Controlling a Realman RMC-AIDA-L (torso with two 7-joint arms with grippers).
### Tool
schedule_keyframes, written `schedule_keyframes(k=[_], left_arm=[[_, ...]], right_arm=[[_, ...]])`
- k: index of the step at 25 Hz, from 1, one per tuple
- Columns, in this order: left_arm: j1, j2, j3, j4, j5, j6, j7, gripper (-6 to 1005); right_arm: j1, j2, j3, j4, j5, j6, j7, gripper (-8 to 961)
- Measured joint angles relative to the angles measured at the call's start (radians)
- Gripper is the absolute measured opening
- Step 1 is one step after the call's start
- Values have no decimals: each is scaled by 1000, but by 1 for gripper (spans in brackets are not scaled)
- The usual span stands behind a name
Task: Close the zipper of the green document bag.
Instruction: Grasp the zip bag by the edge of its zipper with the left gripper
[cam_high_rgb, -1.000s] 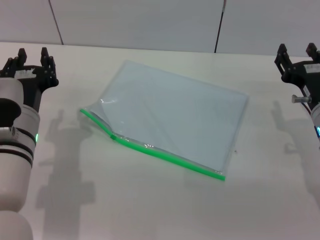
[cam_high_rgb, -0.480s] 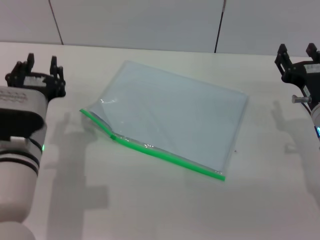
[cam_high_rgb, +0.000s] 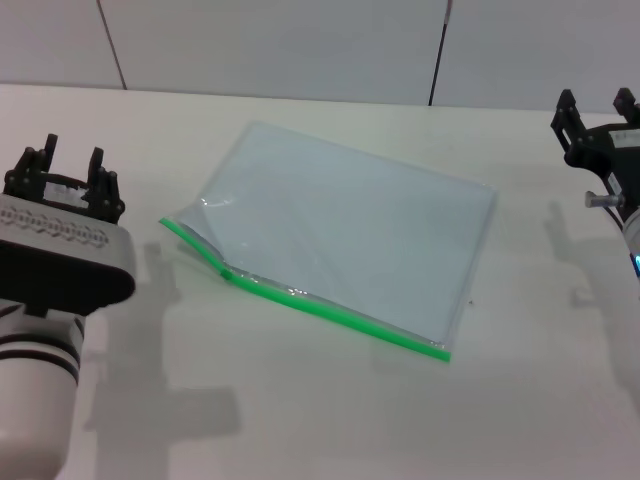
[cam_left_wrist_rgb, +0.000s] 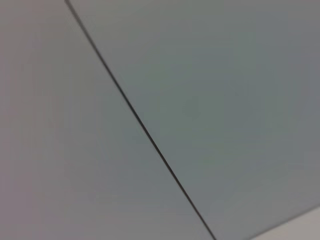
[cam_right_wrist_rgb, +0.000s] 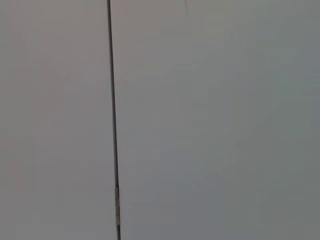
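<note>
Your left gripper (cam_high_rgb: 70, 175), fingers apart, sits at nine o'clock of bag (cam_high_rgb: 350, 225); zipper (cam_high_rgb: 300, 295) untouched, mostly unclosed; right gripper (cam_high_rgb: 597, 118) fingers apart, parked.

White table (cam_high_rgb: 300, 420); grey panelled wall (cam_high_rgb: 280, 45) behind.

Left gripper (cam_high_rgb: 70, 160) and right gripper (cam_high_rgb: 598, 103) raised — fingers parted.

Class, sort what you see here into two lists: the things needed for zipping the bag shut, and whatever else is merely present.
For the job:
- bag
- zipper
- left gripper, beside the bag
- right gripper, off at the far side

Merely present:
- table
- wall
</note>
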Motion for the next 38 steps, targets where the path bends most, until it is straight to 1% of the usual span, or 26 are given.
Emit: schedule_keyframes(k=[3, 5, 7, 11, 15, 19, 23, 27, 35, 38], left_arm=[[15, -4, -1, 25, -17, -4, 138, 438], [17, -5, 4, 32, -52, -2, 246, 438], [16, -4, 10, 33, -91, 0, 350, 438], [10, -3, 13, 20, -140, 6, 505, 438], [5, -16, 14, 8, -146, 4, 650, 438], [-8, -30, 14, -4, -149, 16, 756, 438], [-10, -36, 15, -6, -171, 56, 831, 438], [-12, -44, 19, -15, -185, 76, 867, 438], [-24, -45, 29, -13, -180, 83, 880, 438], [-39, -45, 42, -13, -179, 88, 880, 448]], right_arm=[[0, 0, 0, 1, 1, 0, 0, 682], [-1, 0, 0, 2, 2, 0, 0, 682], [-1, 0, 0, 3, 2, 0, 0, 682], [-1, -1, 0, 4, 1, -3, 0, 682], [-2, -2, 0, 6, -1, -8, 0, 682], [-1, -2, 0, 6, -2, -9, -1, 681], [-1, -1, 0, 6, 4, -9, -1, 681], [-2, 0, 5, 6, 6, -9, -1, 681], [-11, 0, 10, 4, 6, -9, -2, 681], [-11, 0, 9, 2, 6, -8, -2, 681]])
